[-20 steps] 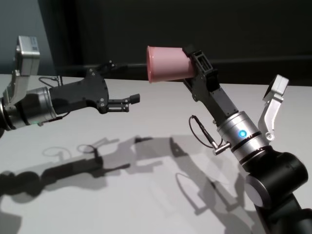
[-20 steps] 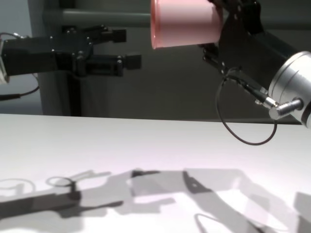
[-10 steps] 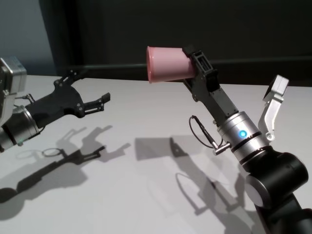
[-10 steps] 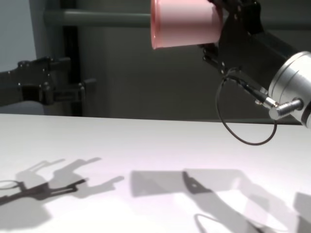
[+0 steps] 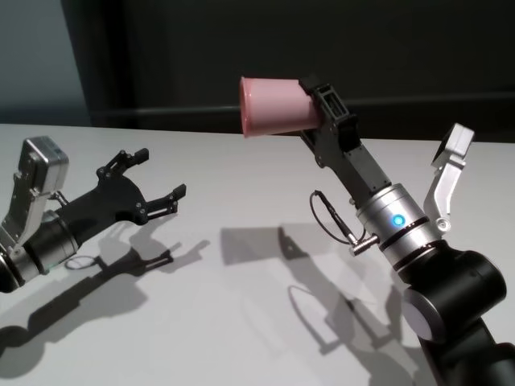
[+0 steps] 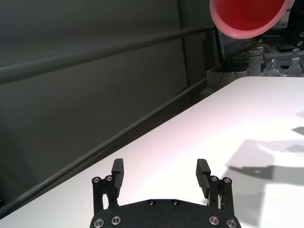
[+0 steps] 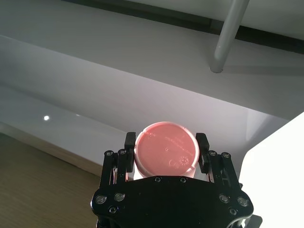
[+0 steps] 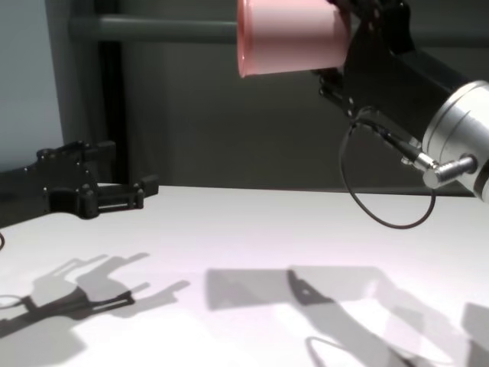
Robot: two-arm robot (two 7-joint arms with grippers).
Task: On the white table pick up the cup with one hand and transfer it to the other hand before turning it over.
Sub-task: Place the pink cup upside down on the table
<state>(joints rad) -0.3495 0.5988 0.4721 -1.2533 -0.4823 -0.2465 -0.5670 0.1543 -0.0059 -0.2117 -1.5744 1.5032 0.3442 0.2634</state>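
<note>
Right pincer (image 5: 315, 103) grips the cup (image 5: 272, 106) sideways, aloft; left pincer (image 5: 153, 181) spread empty; turning over risks slippage.

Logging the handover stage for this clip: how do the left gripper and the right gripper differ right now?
The right gripper is shut on the cup, held high and lying sideways with its rim toward the robot's left; the left gripper is open and empty. The right gripper is raised well above the white table; the left gripper sits low, near the table. Both have black fingers.
</note>
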